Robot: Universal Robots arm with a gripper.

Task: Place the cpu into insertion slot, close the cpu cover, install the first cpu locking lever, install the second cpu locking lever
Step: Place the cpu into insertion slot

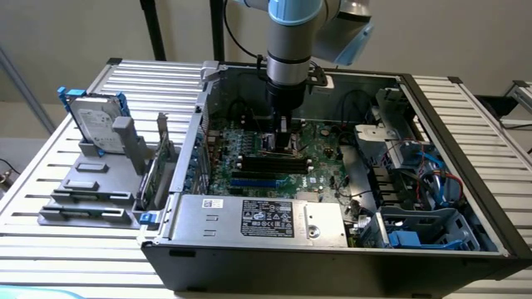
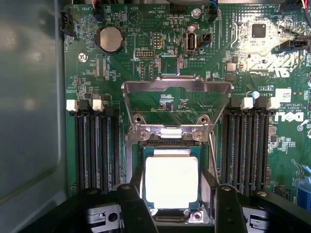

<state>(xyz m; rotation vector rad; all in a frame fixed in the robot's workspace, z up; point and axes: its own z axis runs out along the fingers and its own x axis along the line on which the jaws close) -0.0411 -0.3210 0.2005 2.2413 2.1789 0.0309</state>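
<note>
while square silvery cpu [image 2: 171, 182] sits in insertion slot [image 2: 170, 144], gripper [image 2: 176, 189] gapes wide, empty; metal cpu cover [image 2: 177, 86] raised.

We've got a slatted metal table [image 1: 66, 249] under the whole setup, its pale ribs running out on both sides of the gripper [image 1: 283, 144]. Behind the gripper there's a plain beige wall [image 1: 432, 37], and two black poles [image 1: 154, 31] stand in front of it, towards the exterior view's left. Further out on that side we can see a strip of pale floor [image 1: 17, 143] and a slanted grey metal bar [image 1: 19, 84]. The light's soft and even, no hard shadows.
</note>
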